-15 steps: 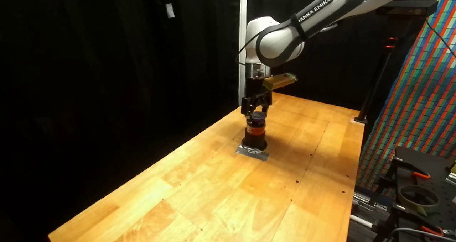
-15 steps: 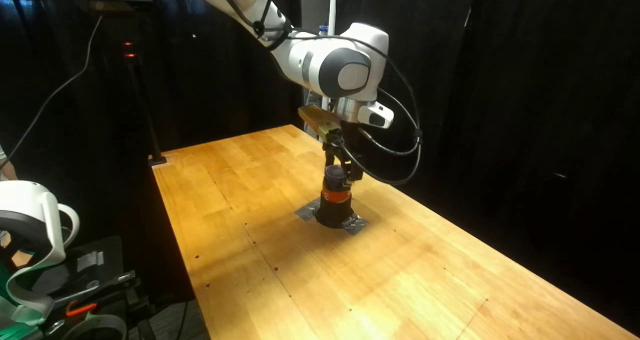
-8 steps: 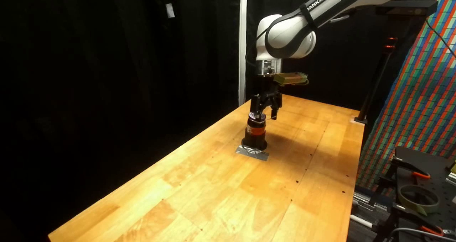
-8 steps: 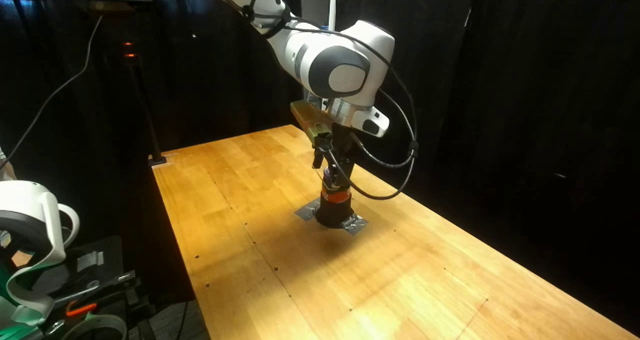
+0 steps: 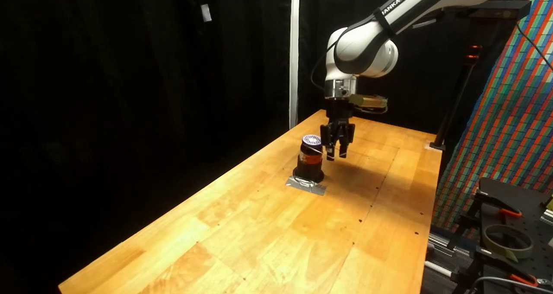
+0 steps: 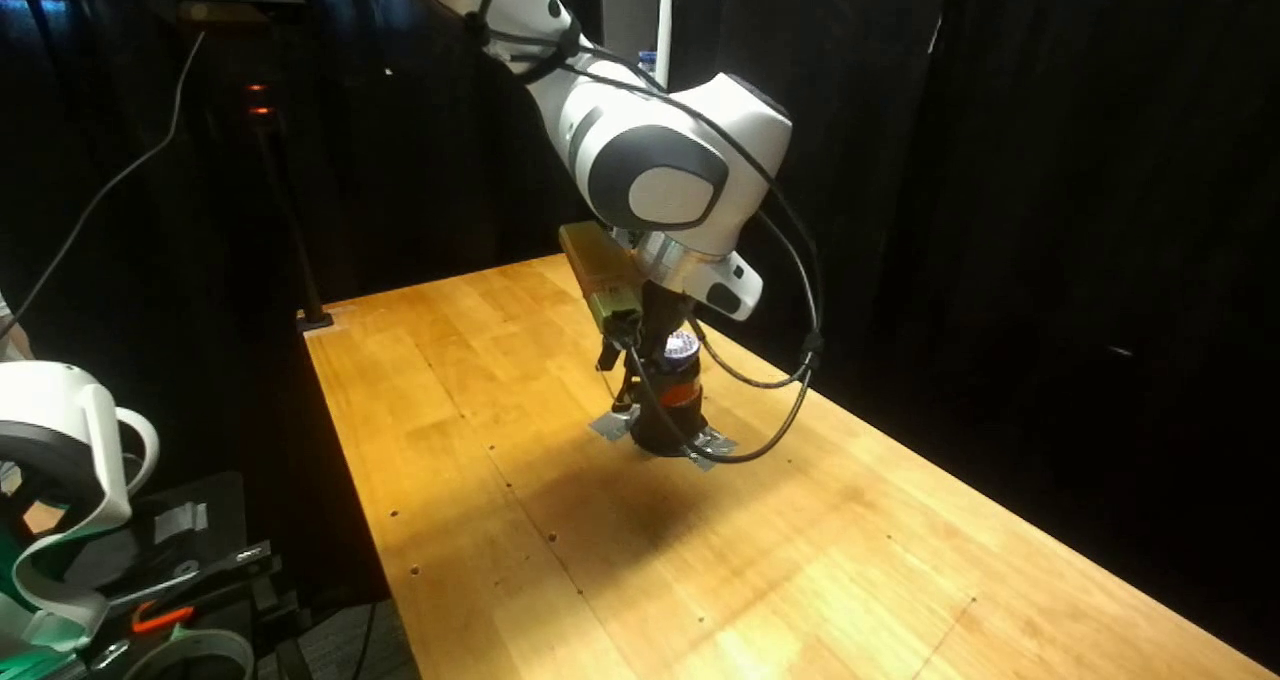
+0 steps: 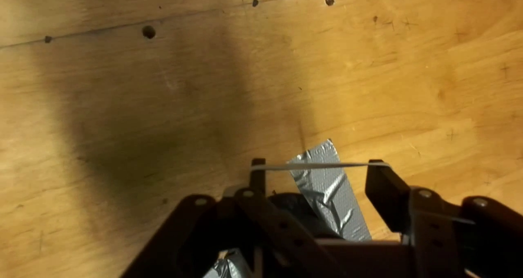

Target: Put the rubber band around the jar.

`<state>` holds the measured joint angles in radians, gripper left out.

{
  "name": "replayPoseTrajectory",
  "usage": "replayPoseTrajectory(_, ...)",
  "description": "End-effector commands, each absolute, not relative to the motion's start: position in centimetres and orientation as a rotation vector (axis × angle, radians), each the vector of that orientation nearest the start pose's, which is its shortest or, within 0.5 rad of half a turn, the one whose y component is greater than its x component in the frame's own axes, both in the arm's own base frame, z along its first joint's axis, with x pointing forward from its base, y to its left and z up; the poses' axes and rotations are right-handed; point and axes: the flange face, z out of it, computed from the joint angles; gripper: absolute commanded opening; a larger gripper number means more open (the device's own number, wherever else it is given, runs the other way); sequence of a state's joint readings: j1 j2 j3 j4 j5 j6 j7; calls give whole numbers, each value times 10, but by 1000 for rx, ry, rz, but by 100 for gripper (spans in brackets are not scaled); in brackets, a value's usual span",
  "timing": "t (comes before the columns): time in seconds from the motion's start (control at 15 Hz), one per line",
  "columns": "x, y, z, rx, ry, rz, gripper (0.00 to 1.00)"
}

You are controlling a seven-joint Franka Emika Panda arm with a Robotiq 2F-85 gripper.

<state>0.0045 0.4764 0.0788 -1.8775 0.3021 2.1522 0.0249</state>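
The jar [image 5: 312,159] stands upright with a purple-and-white lid [image 5: 312,140] and an orange band on its body. It also shows in the other exterior view [image 6: 680,394], partly behind the gripper. My gripper [image 5: 337,156] is beside the jar, pointing down, with its fingertips about level with the jar's body and apart. In the wrist view my gripper [image 7: 318,165] is open. The thin pale rubber band [image 7: 314,166] stretches across both fingertips. In an exterior view the rubber band [image 5: 314,150] runs from the jar, just below the lid, to the fingers. The jar's far side is hidden.
The jar stands in a black base [image 5: 308,173], fixed to the wooden table [image 5: 268,233] with silver tape [image 5: 306,186]. A cable loop [image 6: 785,430] hangs from the arm past the jar. A black post [image 5: 453,95] stands at a table corner.
My gripper has moved from over the jar's lid to beside it and lower. The lid is uncovered. The rubber band now shows stretched between the jar and the fingers.
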Motion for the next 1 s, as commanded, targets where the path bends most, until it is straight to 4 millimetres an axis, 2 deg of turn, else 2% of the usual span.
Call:
replayPoseTrajectory(0.0,585,65,237,-2880,211,203,35)
replayPoseTrajectory(0.27,573,66,245,-2889,274,-185,5)
replayPoseTrajectory(0.33,567,67,248,-2882,292,-275,0)
replayPoseTrajectory(0.73,536,71,256,-2848,314,-797,0)
replayPoseTrajectory(0.93,516,78,251,-2789,321,-1009,0)
